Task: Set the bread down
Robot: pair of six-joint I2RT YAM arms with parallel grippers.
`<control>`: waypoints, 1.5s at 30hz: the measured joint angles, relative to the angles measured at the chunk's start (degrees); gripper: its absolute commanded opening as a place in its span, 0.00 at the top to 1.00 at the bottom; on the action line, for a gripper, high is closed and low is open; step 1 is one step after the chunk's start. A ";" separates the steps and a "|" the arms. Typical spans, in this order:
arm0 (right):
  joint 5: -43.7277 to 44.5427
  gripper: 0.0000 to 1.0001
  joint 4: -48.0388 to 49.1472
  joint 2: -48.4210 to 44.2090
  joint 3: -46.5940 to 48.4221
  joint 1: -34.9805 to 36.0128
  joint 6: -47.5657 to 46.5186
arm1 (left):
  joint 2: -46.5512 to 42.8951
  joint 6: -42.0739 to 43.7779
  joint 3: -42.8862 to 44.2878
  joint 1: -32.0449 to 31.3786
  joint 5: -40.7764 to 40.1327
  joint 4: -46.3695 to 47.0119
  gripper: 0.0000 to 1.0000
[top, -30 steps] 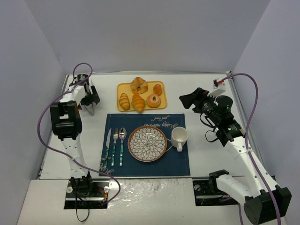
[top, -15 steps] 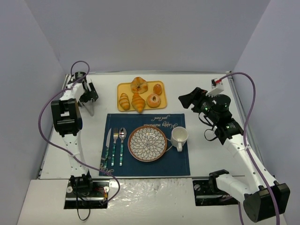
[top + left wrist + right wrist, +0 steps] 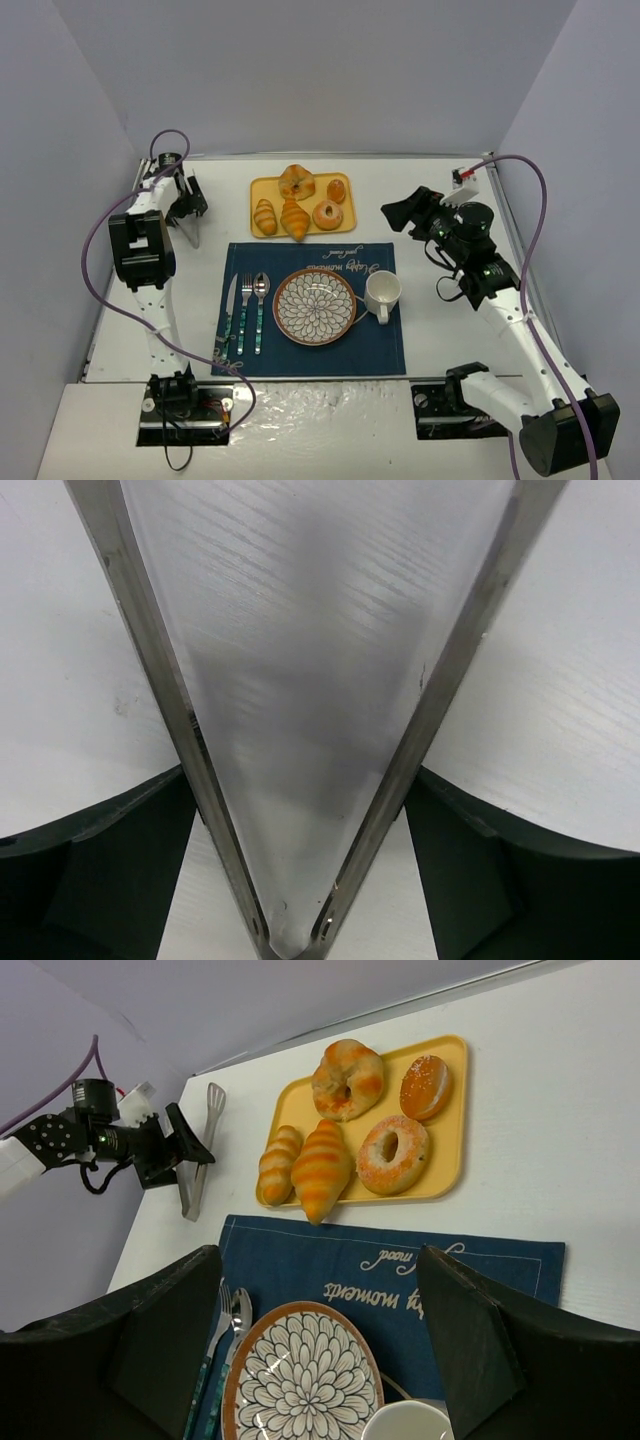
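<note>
- The white table (image 3: 400, 175) is carrying the whole setting.
- The blue placemat (image 3: 380, 350) is lying across its near middle.
- The yellow tray (image 3: 265, 190) is sitting just beyond the placemat's far edge.
- The patterned plate (image 3: 315, 307) is resting on the placemat.
- The right gripper (image 3: 402, 214) is hanging over the right side, its jaws spread wide and holding nothing.
- The left gripper (image 3: 187, 208) is reaching down at the far left, its jaws standing wide astride the tongs (image 3: 192, 232).
- The tongs are lying on the table, left of the tray.
- The bread (image 3: 264, 216) is lying in the tray's near-left corner, just left of the croissant (image 3: 294, 218).
</note>
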 measured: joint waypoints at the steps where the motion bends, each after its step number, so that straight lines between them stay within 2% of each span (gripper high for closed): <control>1: 0.00 0.00 0.00 -0.20 0.00 0.00 0.00 | 0.00 -0.07 -0.02 0.00 0.00 0.00 0.25; 6: 0.00 0.00 0.00 -1.27 0.00 0.00 0.09 | -0.20 -0.35 -0.59 0.11 -0.04 0.42 0.49; 10: 0.00 0.00 -0.04 -2.10 0.00 0.00 0.33 | -1.05 -0.66 -2.01 0.11 0.07 1.07 0.57; 20: -0.02 0.00 -0.70 -4.59 0.00 0.00 0.50 | -5.22 -1.51 -6.54 -1.79 1.44 -1.42 0.58; 35: 0.00 0.00 -2.03 -4.72 0.00 0.00 0.48 | -23.02 -1.42 -8.35 -6.78 -1.77 -5.49 0.56; 45: -0.02 0.00 -2.23 -5.25 0.00 0.00 0.48 | -29.92 0.35 -8.74 -14.49 -2.99 -10.36 0.53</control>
